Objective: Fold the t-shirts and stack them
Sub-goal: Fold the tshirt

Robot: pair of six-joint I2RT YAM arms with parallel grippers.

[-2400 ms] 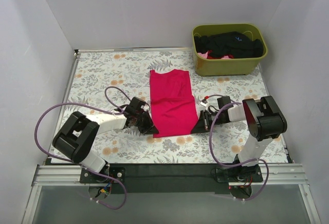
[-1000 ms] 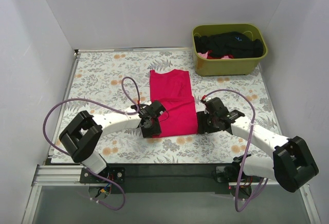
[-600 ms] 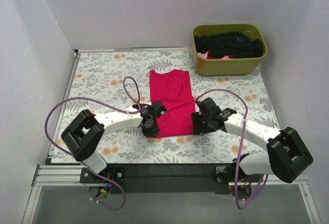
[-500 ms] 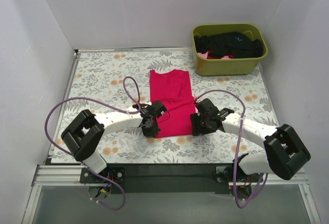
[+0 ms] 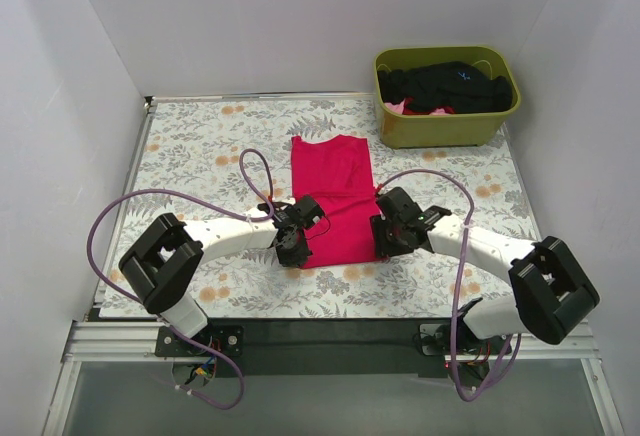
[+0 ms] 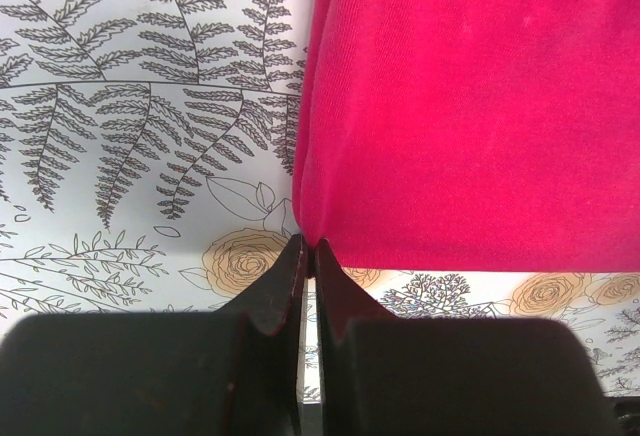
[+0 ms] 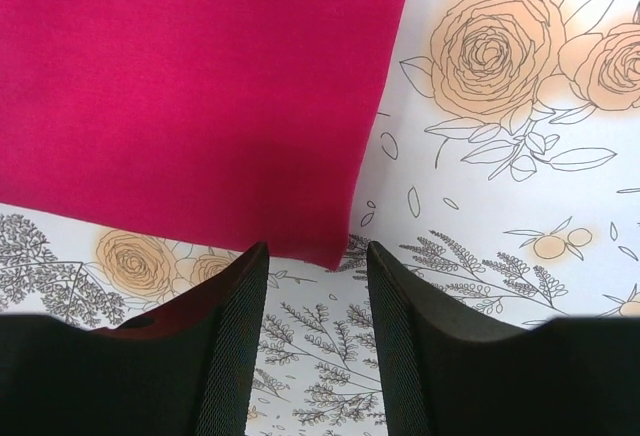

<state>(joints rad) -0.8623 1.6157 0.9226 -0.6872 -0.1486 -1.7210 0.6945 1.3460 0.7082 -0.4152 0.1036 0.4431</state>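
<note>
- Red t-shirt [image 5: 335,196] flat mid-surface [image 5: 200,146], folded narrow, hem toward the arms.
- Left end effector [image 6: 305,248] pressed together at near-left corner, probably to lift; cloth between tips unclear.
- Right end effector [image 7: 318,252] apart, straddling near-right corner, ready to match.

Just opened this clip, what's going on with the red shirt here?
Both arms are at the near edge of the red t-shirt, which lies folded into a narrow strip on the floral table. The left gripper is shut right at the shirt's near-left corner; whether it pinches cloth is unclear. The right gripper is open, with its jaws on either side of the near-right corner. Dark clothes fill the green bin at the far right.
</note>
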